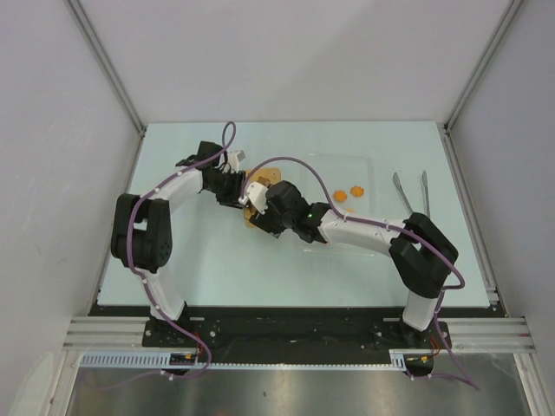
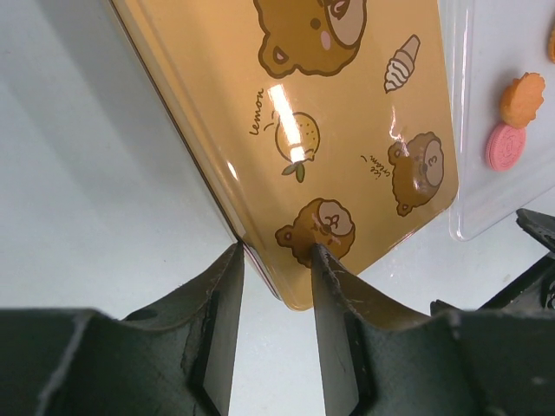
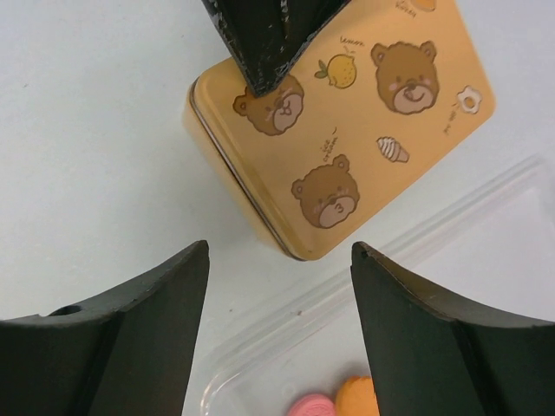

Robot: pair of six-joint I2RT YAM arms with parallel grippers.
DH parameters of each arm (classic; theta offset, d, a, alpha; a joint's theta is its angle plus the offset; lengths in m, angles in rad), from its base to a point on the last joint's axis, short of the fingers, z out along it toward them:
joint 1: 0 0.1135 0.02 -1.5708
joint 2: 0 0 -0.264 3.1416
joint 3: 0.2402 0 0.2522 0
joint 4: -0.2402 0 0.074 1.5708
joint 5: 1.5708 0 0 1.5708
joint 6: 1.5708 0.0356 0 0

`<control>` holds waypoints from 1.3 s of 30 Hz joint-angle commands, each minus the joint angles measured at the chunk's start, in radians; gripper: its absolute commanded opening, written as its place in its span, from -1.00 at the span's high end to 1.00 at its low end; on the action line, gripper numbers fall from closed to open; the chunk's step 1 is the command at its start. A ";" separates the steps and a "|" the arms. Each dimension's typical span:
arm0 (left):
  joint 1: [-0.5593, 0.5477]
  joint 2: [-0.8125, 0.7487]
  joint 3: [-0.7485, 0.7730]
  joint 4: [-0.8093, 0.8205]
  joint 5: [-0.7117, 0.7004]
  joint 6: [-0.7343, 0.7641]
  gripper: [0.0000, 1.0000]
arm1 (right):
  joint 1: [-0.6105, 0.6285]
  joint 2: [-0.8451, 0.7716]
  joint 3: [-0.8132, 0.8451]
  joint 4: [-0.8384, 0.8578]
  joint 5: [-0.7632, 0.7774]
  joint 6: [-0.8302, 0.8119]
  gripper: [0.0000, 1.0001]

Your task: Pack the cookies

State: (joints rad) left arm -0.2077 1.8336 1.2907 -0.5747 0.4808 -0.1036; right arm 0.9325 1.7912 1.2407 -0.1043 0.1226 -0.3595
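A flat orange tin (image 3: 347, 130) printed with bears lies closed on the table; it also shows in the top view (image 1: 270, 177). My left gripper (image 2: 277, 251) is shut on the tin's near corner, one fingertip (image 2: 232, 260) against its side and the other on the lid. Cookies lie in a clear plastic tray (image 3: 416, 243): an orange cookie (image 2: 522, 98) and a pink cookie (image 2: 506, 146). The top view shows two orange cookies (image 1: 341, 196). My right gripper (image 3: 277, 286) is open and empty, hovering between the tin's corner and the tray's corner.
Metal tongs (image 1: 412, 191) lie on the table right of the tray (image 1: 347, 160). The two arms meet over the tin at mid-table. White walls enclose the table on three sides.
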 commanded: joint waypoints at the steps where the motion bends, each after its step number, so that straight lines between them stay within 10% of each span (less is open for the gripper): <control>1: -0.015 -0.040 -0.010 -0.004 -0.008 0.033 0.19 | 0.023 0.014 -0.006 0.071 0.089 -0.114 -0.43; 39: 0.007 -0.062 -0.037 -0.005 -0.010 0.044 0.20 | 0.095 0.198 -0.026 0.255 0.226 -0.332 -0.27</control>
State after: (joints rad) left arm -0.2062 1.8175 1.2713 -0.5716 0.4759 -0.0929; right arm 1.0130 1.9720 1.2171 0.1143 0.3252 -0.6861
